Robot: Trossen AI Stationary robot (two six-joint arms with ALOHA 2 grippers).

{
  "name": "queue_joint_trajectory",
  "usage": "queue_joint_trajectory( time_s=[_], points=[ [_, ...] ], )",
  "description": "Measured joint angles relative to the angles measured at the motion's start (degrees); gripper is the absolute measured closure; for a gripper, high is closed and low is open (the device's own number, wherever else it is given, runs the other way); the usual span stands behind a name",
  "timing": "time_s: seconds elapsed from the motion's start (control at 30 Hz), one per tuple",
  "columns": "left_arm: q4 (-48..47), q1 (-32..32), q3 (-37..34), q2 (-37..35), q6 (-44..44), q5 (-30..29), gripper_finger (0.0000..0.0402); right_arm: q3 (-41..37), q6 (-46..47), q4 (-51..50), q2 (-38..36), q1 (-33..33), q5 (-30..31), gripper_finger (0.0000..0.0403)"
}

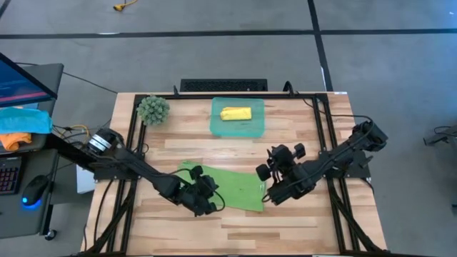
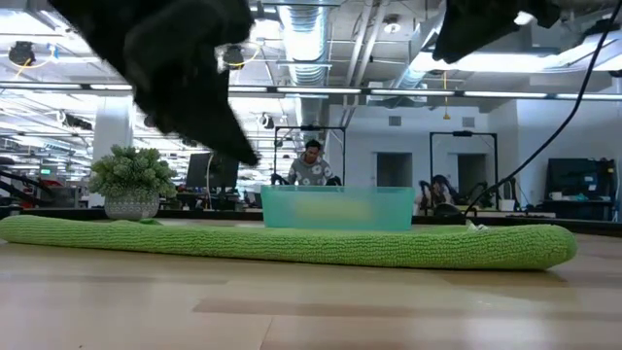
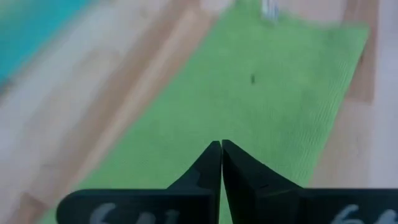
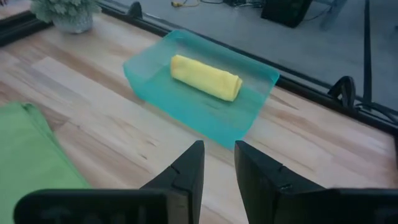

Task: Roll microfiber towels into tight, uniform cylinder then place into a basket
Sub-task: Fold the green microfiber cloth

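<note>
The light green towel (image 1: 230, 187) lies spread flat on the table's near middle. It also shows in the low view (image 2: 292, 243) and the left wrist view (image 3: 267, 93). The yellow towel (image 1: 235, 113) lies rolled up in the teal basket (image 1: 258, 127) at the far middle, as the right wrist view shows (image 4: 206, 76). My left gripper (image 3: 221, 144) is shut and empty, raised over the green towel's left part (image 1: 211, 198). My right gripper (image 4: 219, 149) is open by a narrow gap and empty, raised by the towel's right edge (image 1: 277, 163), pointing toward the basket (image 4: 186, 102).
A small green potted plant stands at the far left of the table. Bare wood lies between the basket and the green towel and along the near edge. A person (image 2: 312, 160) sits in the room behind the table.
</note>
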Motion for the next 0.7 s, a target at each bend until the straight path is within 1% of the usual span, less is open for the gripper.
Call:
queue_joint_trajectory(
  time_s=[0.1,0.3,0.5,0.57,0.7],
  points=[
    [2.7,0.8,0.0,2.9,0.0,3.7,0.0401,0.0,0.0,0.5,0.0,-0.2,-0.1,0.0291],
    [8.7,3.0,0.0,6.1,2.2,11.2,0.0400,0.0,-0.2,0.8,0.0,-0.3,-0.1,0.0291],
    [8.7,4.5,0.1,8.5,1.8,19.1,0.0400,0.0,-0.2,0.8,0.0,-0.3,-0.2,0.0291],
    [8.8,5.1,0.2,9.0,1.6,20.6,0.0400,0.0,-0.3,0.9,0.0,-0.3,-0.2,0.0291],
    [8.4,5.6,0.3,9.3,1.6,20.9,0.0400,0.0,-0.3,1.1,0.0,-0.3,-0.2,0.0291]
  ],
)
